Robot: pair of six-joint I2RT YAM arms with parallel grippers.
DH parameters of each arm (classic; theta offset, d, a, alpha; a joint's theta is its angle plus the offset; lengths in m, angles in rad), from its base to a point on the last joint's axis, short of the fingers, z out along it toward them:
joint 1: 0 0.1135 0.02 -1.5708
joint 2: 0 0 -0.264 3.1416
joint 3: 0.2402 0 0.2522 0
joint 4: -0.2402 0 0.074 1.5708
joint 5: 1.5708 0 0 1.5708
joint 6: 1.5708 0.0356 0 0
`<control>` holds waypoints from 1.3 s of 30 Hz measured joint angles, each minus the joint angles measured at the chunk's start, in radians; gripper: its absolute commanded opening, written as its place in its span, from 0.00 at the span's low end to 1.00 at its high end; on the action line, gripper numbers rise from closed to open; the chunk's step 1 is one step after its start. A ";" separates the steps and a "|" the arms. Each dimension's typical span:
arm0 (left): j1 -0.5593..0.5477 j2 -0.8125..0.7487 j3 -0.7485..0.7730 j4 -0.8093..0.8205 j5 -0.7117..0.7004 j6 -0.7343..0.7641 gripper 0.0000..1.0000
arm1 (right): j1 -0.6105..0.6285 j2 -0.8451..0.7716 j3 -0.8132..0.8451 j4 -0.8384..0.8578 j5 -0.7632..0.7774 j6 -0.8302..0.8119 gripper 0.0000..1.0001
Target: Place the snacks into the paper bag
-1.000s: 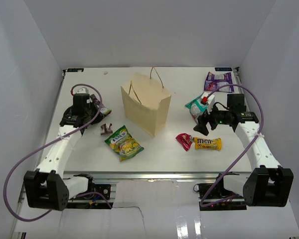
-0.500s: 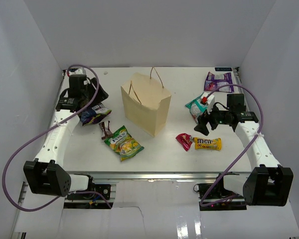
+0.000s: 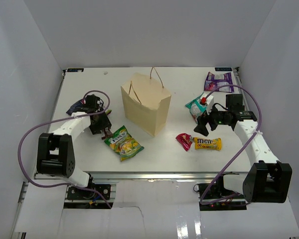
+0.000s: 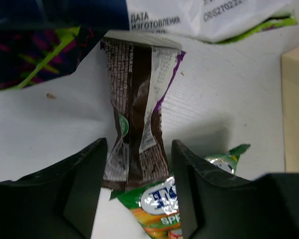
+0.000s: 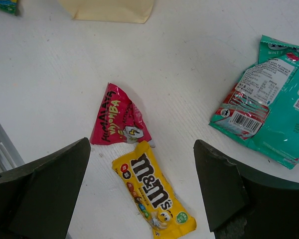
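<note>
your left gripper (image 4: 138,191) straddles the small dark bar (image 4: 137,119), fingers (image 4: 82,191) spread; looks light, slippery, so pinch its narrow waist.

The left arm (image 3: 72,124) folds low, left tool (image 4: 139,149) pointed down, jaws more than half open (fingers dark); the right arm (image 3: 254,142) stretches forward, right tool (image 5: 142,149) gaping wide.

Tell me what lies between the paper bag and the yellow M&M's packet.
Only the red-pink packet, close to the M&M's packet; from it to the paper bag the table is bare. The right wrist view shows this.
</note>
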 measured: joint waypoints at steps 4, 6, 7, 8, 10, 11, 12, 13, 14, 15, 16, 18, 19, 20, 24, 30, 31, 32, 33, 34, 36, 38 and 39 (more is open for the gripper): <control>0.000 0.086 0.000 0.055 0.000 0.017 0.51 | 0.000 0.000 0.000 0.000 0.001 0.000 0.90; 0.000 0.110 0.000 0.069 0.000 0.025 0.41 | -0.001 0.000 0.000 0.000 0.001 0.000 0.90; 0.000 0.112 0.000 0.071 -0.001 0.029 0.32 | -0.001 0.000 0.000 0.000 0.002 0.000 0.90; 0.000 0.107 -0.001 0.075 -0.001 0.031 0.28 | -0.001 0.000 0.000 0.000 0.003 0.000 0.90; 0.000 0.083 -0.004 0.083 -0.002 0.034 0.15 | -0.001 0.000 0.000 0.000 0.003 0.000 0.90; 0.000 0.059 -0.008 0.084 -0.002 0.034 0.13 | -0.001 0.000 0.000 0.000 0.003 0.000 0.90; 0.000 0.032 -0.012 0.082 -0.001 0.036 0.11 | -0.001 0.000 0.000 0.000 0.004 0.000 0.90; 0.000 -0.004 -0.015 0.079 0.000 0.038 0.06 | -0.001 0.000 0.000 0.000 0.005 0.000 0.90; 0.000 -0.047 -0.015 0.074 0.000 0.037 0.05 | -0.001 -0.001 0.000 0.000 0.006 0.000 0.90; 0.000 -0.093 -0.015 0.075 0.002 0.036 0.05 | -0.001 -0.001 0.000 0.000 0.006 0.000 0.90; 0.000 -0.146 -0.014 0.074 0.003 0.032 0.05 | -0.001 -0.001 0.000 0.000 0.006 0.000 0.90; 0.000 -0.237 -0.003 0.063 0.005 0.025 0.05 | -0.001 -0.001 0.000 0.000 0.006 0.000 0.90; 0.000 -0.278 0.019 0.048 0.007 0.021 0.05 | -0.001 -0.001 0.000 0.000 0.006 0.000 0.90; 0.000 -0.303 0.047 0.038 0.007 0.016 0.05 | -0.001 -0.001 0.000 0.000 0.006 0.000 0.90; 0.000 -0.315 0.235 0.019 0.011 -0.010 0.05 | -0.001 -0.001 0.000 0.000 0.006 0.000 0.90; 0.001 -0.190 0.570 0.051 0.076 -0.073 0.05 | -0.001 -0.008 -0.003 0.000 0.006 0.000 0.90; 0.001 -0.166 0.600 0.065 0.092 -0.082 0.05 | -0.001 -0.011 -0.004 0.000 0.006 0.000 0.90; 0.001 -0.126 0.650 0.072 0.124 -0.096 0.05 | -0.001 -0.014 -0.006 -0.001 0.006 0.000 0.90; 0.001 -0.086 0.689 0.091 0.155 -0.110 0.05 | -0.001 -0.016 -0.006 -0.002 0.006 0.000 0.90; 0.001 -0.045 0.721 0.113 0.193 -0.123 0.05 | -0.001 -0.018 -0.006 -0.002 0.006 0.000 0.90; -0.002 0.030 0.768 0.132 0.261 -0.147 0.05 | -0.001 -0.023 -0.007 -0.001 0.006 0.000 0.90; -0.007 0.091 0.791 0.146 0.323 -0.164 0.05 | -0.002 -0.029 -0.016 0.000 0.006 0.000 0.90; -0.012 0.116 0.793 0.153 0.354 -0.170 0.05 | -0.003 -0.032 -0.023 0.000 0.006 0.000 0.90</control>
